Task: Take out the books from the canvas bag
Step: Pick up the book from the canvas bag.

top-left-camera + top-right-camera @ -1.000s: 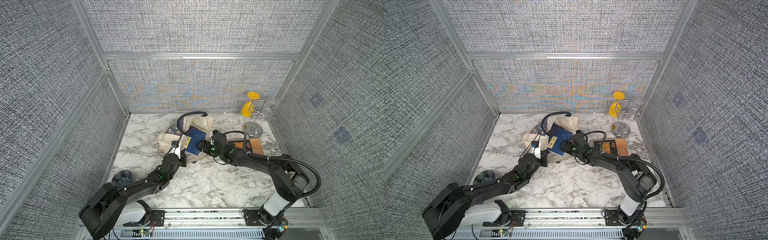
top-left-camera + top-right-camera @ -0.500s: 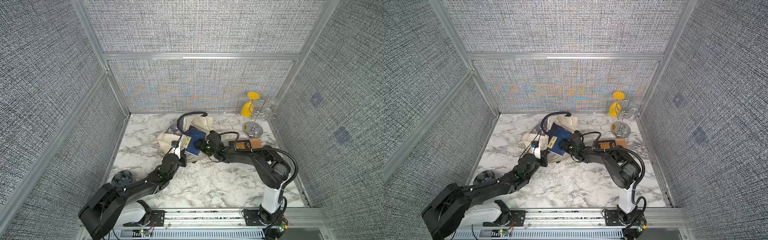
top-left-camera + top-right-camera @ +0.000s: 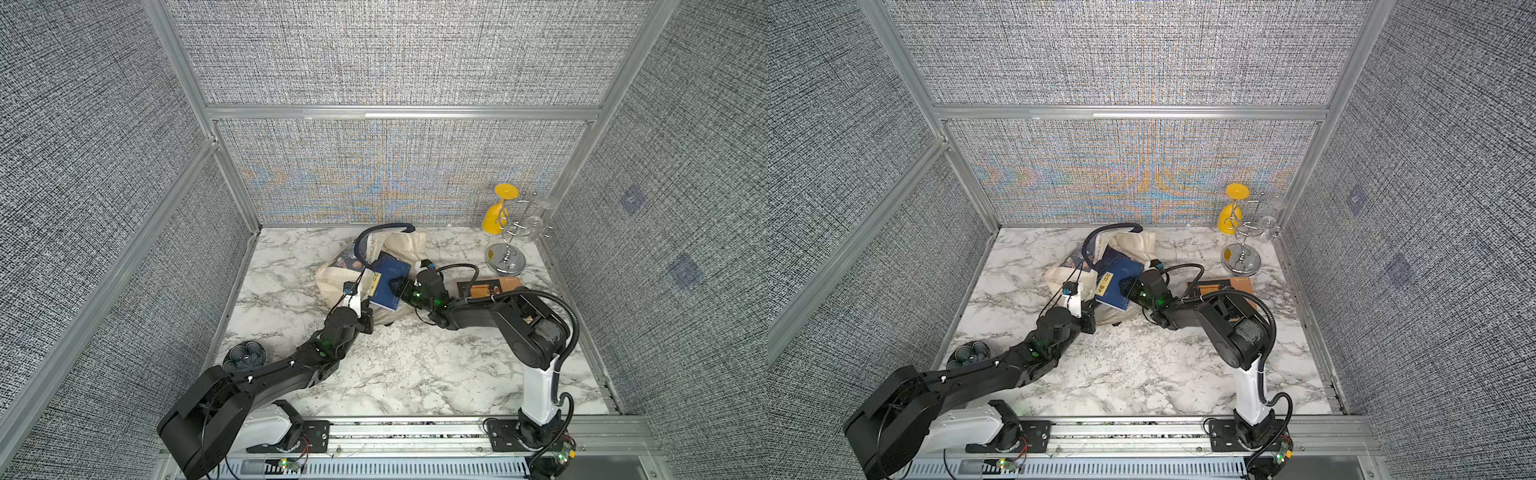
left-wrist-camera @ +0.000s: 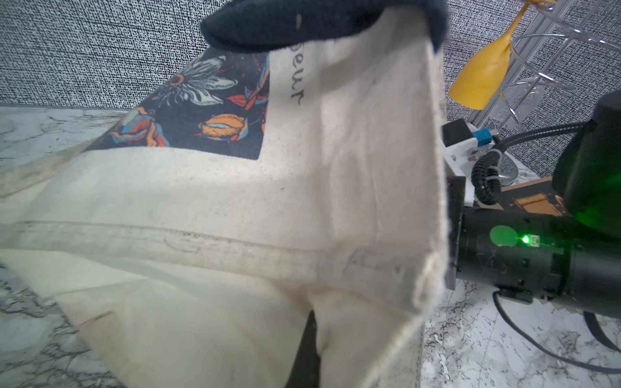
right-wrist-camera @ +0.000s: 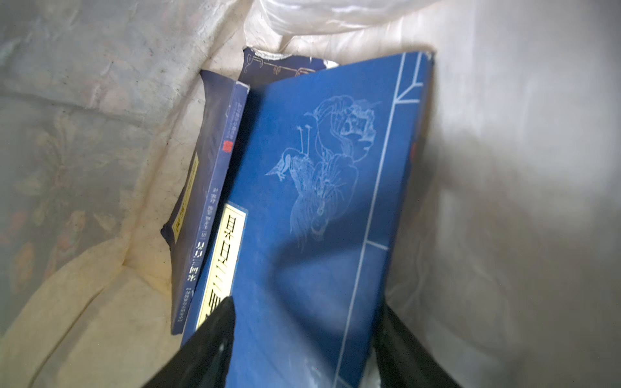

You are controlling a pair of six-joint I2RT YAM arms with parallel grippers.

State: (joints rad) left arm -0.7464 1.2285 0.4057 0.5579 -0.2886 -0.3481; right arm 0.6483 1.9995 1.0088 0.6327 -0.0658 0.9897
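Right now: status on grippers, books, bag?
Left gripper shut on canvas bag hem. Right gripper straddles top blue book, grip unconfirmed. Second book beside it. Navy handle loops over mouth.

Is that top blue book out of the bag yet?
Partly in. The blue book sticks out of the canvas bag mouth in a top view; the right wrist view shows its far end inside the canvas.

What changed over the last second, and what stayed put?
The right gripper pushed further into the mouth of the canvas bag, jaws narrowing around the top blue book. The left gripper kept the bag's edge pinched; bag and book lie as before.
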